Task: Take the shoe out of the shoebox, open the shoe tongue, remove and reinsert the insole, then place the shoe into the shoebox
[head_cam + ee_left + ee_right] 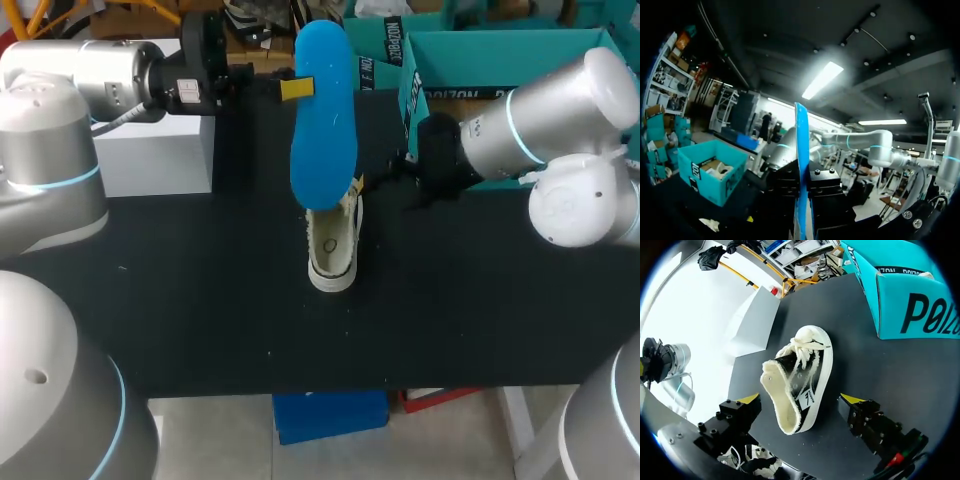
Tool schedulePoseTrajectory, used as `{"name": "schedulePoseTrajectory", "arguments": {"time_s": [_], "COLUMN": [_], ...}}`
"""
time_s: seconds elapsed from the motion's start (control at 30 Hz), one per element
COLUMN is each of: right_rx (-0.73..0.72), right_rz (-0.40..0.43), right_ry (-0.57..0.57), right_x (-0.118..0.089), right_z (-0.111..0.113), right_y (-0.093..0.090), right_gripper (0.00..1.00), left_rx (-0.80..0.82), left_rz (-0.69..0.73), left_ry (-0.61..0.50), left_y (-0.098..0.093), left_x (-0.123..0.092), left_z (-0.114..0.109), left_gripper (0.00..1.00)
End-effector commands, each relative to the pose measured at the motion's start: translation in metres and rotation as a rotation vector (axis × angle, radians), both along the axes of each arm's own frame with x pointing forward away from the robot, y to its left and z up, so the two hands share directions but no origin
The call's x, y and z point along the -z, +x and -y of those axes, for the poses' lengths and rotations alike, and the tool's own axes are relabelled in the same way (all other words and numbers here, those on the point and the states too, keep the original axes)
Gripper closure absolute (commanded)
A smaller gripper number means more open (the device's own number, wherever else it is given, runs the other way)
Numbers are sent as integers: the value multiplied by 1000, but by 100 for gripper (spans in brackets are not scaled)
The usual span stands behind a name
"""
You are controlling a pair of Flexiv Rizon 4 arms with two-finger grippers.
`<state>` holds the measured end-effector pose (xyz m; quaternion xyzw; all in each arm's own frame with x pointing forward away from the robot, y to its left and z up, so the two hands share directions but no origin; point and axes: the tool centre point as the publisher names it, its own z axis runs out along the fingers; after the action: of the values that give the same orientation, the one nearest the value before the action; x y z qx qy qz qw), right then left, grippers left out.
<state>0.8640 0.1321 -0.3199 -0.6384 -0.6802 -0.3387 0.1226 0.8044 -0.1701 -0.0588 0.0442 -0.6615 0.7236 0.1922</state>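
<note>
**Insole out of the sneaker, held above it**

The black-and-white sneaker [801, 371] stands on the black worktop [200, 300]. Its long axis runs from the robot's side to the far side, with the heel and open collar nearest the robot and the toe pointing away. The laces lie loose over the tongue.

The blue insole [322, 115] hangs in the air over the sneaker's front half. In the head view its long axis runs roughly in line with the shoe's, and its lower end is well above the laces (it only overlaps them in that view). The left pincer [300, 88] is clamped on the insole partway along its length, one finger on each flat face. In the left wrist view the insole shows edge-on between the fingers.

The right pincer [801, 399] hovers over the sneaker with its fingers spread wide. One yellow tip is on each side of the heel end, and neither touches it.

The teal shoebox [500, 55] sits beyond the sneaker's toe, on the right arm's side. A white box [160, 150] stands on the sneaker's other side.
</note>
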Motion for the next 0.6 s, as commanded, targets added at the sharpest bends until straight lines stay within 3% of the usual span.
{"name": "schedulePoseTrajectory", "arguments": {"time_s": [0.03,0.27,0.6], "right_rx": [-4,30,43], "right_rz": [3,-17,-31], "right_ry": [16,71,271], "right_x": [2,6,-18], "right_z": [0,10,26], "right_y": [-1,-7,-11], "right_gripper": [0,0,0], "left_rx": [-3,-3,-3], "left_rz": [1,1,1], "left_ry": [0,0,0], "left_y": [0,0,0], "left_x": [1,1,1], "left_z": [1,1,1], "left_gripper": [100,100,100]}}
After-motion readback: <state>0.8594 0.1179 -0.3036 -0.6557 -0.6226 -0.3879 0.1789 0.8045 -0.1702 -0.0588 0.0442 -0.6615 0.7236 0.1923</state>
